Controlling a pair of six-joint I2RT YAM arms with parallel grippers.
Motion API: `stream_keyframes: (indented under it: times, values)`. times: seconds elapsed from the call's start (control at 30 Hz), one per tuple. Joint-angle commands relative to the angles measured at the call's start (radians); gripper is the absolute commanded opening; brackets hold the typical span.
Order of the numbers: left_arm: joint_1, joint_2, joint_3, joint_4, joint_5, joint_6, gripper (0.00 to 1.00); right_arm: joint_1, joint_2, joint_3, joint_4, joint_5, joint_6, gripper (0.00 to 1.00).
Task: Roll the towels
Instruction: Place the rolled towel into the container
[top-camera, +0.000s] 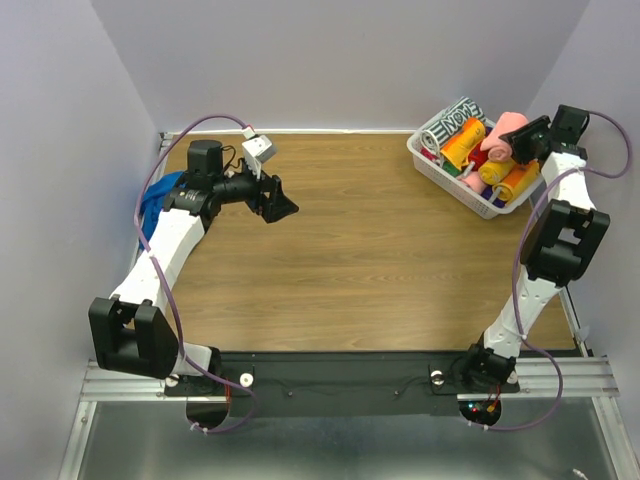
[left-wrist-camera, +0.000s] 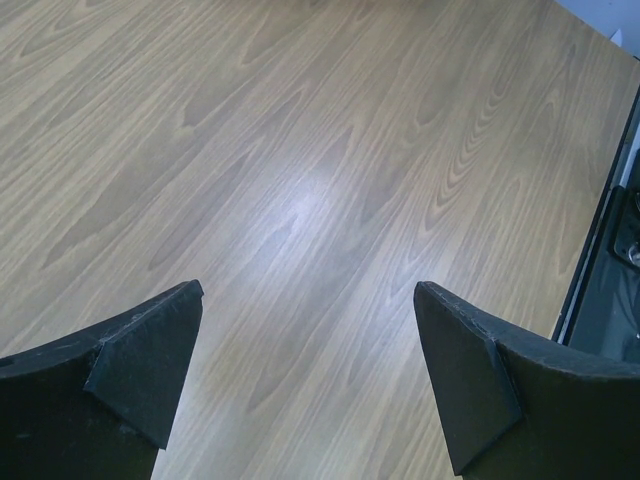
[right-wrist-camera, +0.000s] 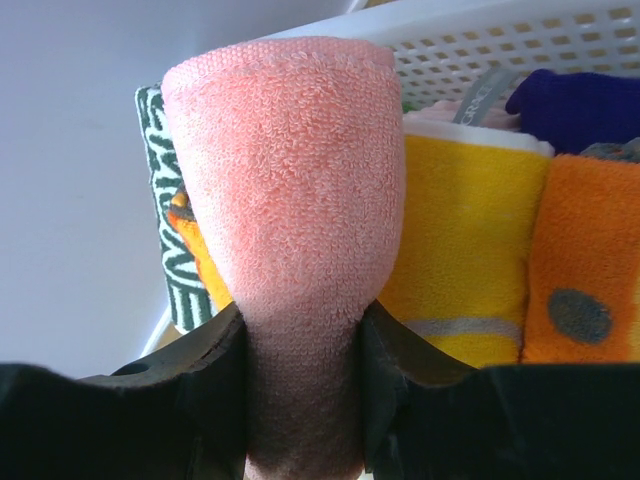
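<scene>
The salmon pink towel (right-wrist-camera: 290, 170) is rolled into a cylinder, and my right gripper (right-wrist-camera: 303, 330) is shut on its lower end. In the top view the pink towel (top-camera: 505, 133) is held by the right gripper (top-camera: 525, 140) just above the rolls in the white basket (top-camera: 440, 165) at the back right. The royal blue towel (top-camera: 158, 200) lies bunched at the table's left edge, mostly hidden behind my left arm. My left gripper (top-camera: 278, 203) hangs over bare wood at the back left. In the left wrist view it (left-wrist-camera: 308, 300) is open and empty.
The basket's perforated wall (right-wrist-camera: 500, 40) holds yellow (right-wrist-camera: 470, 250), orange (right-wrist-camera: 590, 270), dark blue (right-wrist-camera: 575, 100) and black-and-white patterned (right-wrist-camera: 165, 220) rolls under and beside the pink towel. Grey walls close in the table's back and sides. The arms' black base rail (top-camera: 340, 380) runs along the near edge.
</scene>
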Motion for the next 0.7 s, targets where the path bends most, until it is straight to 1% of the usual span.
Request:
stream_keyframes:
  times: [0.0,0.17,0.43,0.67]
  values:
    - [-0.005,-0.005,-0.005,0.041,0.016,0.012,0.99,0.003,-0.011,0.05,0.041,-0.035,0.033,0.01]
    - [-0.005,0.003,-0.002,0.044,0.014,0.007,0.99,0.005,0.012,0.046,0.05,-0.058,0.079,0.01]
    - [-0.005,0.006,-0.02,0.046,0.016,-0.005,0.99,0.01,0.099,0.053,0.081,-0.082,0.108,0.01]
    - [-0.005,-0.003,-0.023,0.044,0.008,0.0,0.99,0.017,0.083,0.067,0.101,-0.089,0.117,0.01]
